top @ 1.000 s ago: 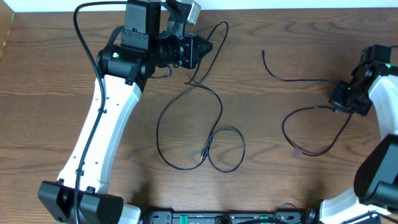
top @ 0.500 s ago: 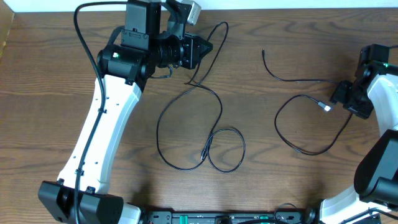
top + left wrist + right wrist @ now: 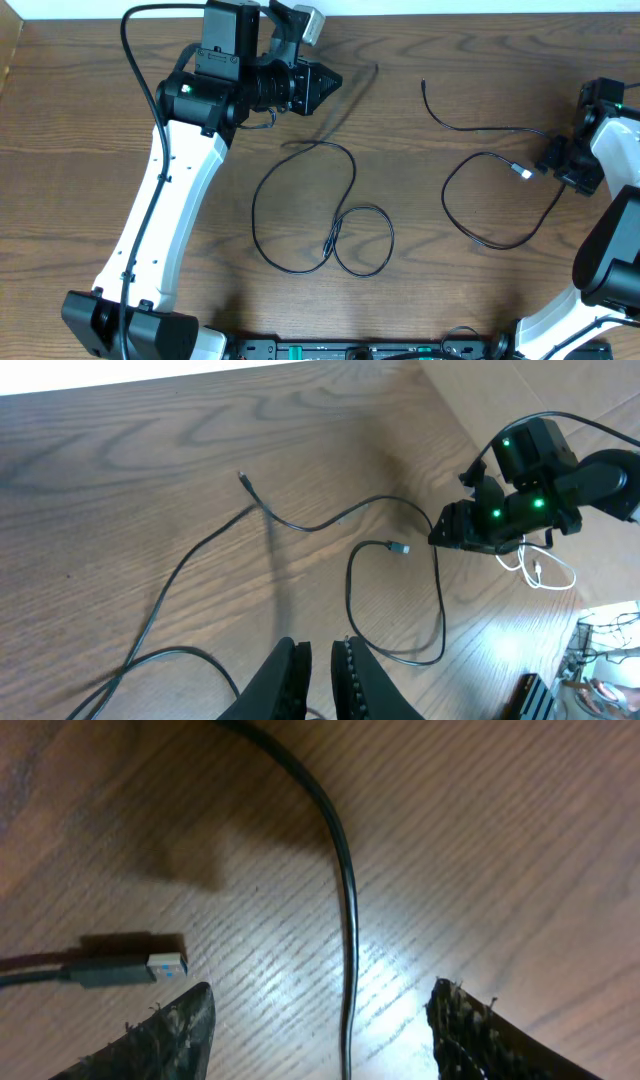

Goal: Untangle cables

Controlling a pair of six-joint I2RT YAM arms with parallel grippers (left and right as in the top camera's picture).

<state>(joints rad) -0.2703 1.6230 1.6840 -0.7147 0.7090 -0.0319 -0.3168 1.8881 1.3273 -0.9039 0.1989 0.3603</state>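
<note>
Two thin black cables lie apart on the wooden table. The left cable (image 3: 352,180) curls into loops near the middle. A blurred stretch of it slants down from beside my left gripper (image 3: 335,80). That gripper hangs above the table with its jaws (image 3: 322,655) a narrow gap apart and nothing between them. The right cable (image 3: 470,128) bends into a wide loop and ends in a plug (image 3: 524,172). My right gripper (image 3: 560,165) stands open just right of that plug. In the right wrist view the cable (image 3: 345,900) runs between the spread fingers (image 3: 320,1010), and the plug (image 3: 125,968) lies to the left.
The left arm (image 3: 170,200) stretches from the front edge to the back left of the table. The right arm (image 3: 520,500) shows in the left wrist view, with a thin white cord (image 3: 538,568) beside it. The table's far edge (image 3: 450,14) runs close behind the left gripper.
The left cable's raised loop has slipped from my left gripper and is dropping to the table. My right gripper opened, left the plug end on the table, and drew back slightly right.
</note>
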